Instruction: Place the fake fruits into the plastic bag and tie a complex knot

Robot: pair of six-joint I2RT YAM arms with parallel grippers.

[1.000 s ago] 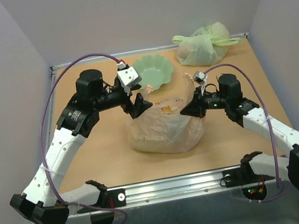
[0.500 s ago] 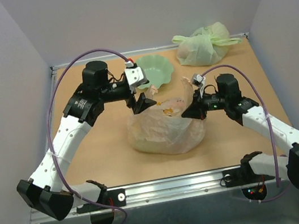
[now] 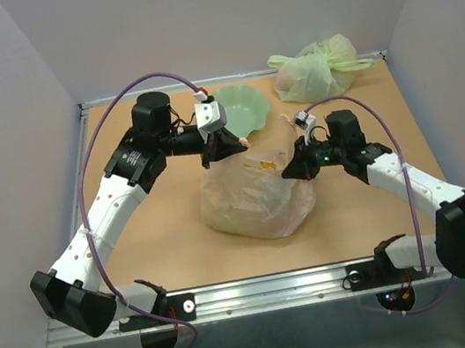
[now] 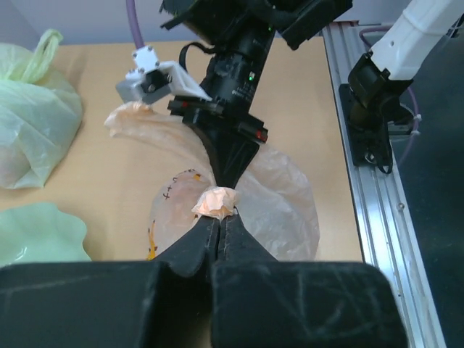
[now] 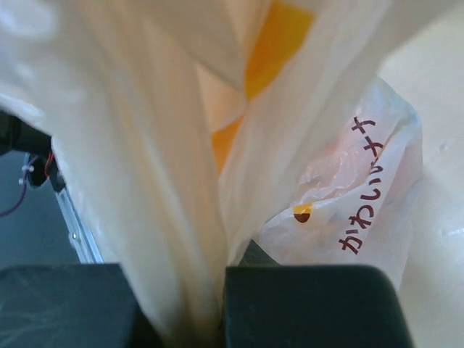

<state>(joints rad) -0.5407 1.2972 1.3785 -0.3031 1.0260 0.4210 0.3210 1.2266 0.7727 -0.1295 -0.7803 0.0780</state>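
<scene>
Sitting mid-table: one bag [image 3: 255,201], bulging, contents unclear. Left gripper [image 3: 232,144] clenched on bunched plastic at bag's upper left; right gripper [image 3: 290,169] clenched on gathered plastic at upper right. Farther: one bowl [image 3: 243,105], far centre; one green bag [image 3: 315,69], knotted, far right.

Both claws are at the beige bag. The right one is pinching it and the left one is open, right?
Not quite. The left gripper is shut as well, pinching a bunched bit of the bag. The left wrist view shows its fingers closed on the plastic. The right gripper does pinch the bag.
</scene>
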